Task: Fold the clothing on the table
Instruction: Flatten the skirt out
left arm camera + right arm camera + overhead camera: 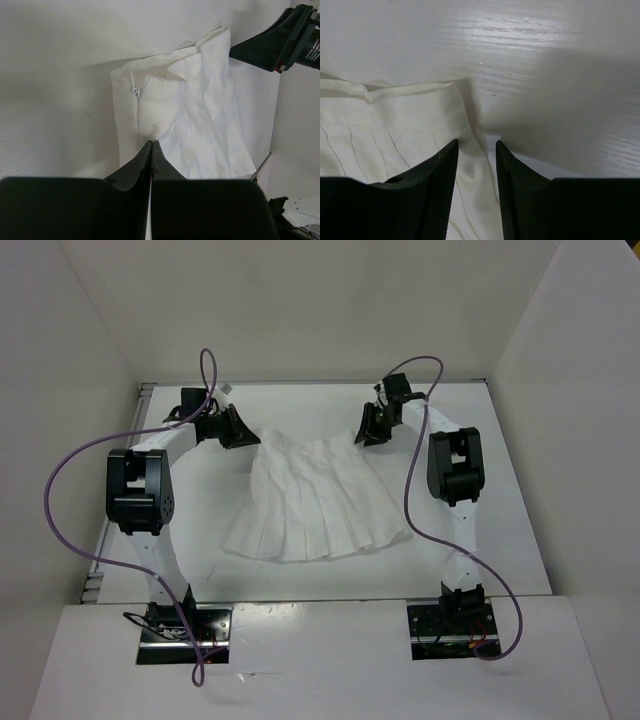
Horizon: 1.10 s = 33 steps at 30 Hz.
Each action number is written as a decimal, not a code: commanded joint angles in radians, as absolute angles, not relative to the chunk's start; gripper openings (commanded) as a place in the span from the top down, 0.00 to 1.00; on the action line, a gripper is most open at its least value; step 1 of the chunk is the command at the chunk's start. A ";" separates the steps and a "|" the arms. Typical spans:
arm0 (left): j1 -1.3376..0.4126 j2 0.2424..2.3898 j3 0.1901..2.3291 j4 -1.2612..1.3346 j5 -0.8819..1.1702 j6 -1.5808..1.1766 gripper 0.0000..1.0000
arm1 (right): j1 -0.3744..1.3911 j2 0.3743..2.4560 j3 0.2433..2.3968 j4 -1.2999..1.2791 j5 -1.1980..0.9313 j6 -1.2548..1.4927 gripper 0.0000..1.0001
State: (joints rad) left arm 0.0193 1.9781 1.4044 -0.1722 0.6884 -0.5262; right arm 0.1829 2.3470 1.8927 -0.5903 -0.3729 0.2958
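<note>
**Figure.** One clothing (318, 502), a thin pleated white skirt, lies fanned at the centre of the single table (500, 530), with its waistband (410, 92) toward 12 o'clock and its wide edge toward 6. We judge it light, limp and easily creased, best taken at the two waistband corners. Of the two grippers, the left gripper (152, 144), at the garment's 11 o'clock, is pinched tight on one corner. The right gripper (476, 145), at 1 o'clock, stands half open astride the other, clamping nothing yet.
</note>
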 commanded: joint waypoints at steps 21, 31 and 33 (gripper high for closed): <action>0.060 1.960 1.347 -0.101 0.738 -0.537 1.00 | 0.163 2.123 1.671 -0.647 -0.126 0.428 1.00; 0.026 2.063 1.344 -0.063 0.721 -0.568 1.00 | 0.141 2.043 1.546 -0.681 -0.031 0.439 1.00; 0.026 2.077 1.344 -0.025 0.759 -0.568 0.92 | 0.141 2.043 1.534 -0.672 -0.040 0.439 1.00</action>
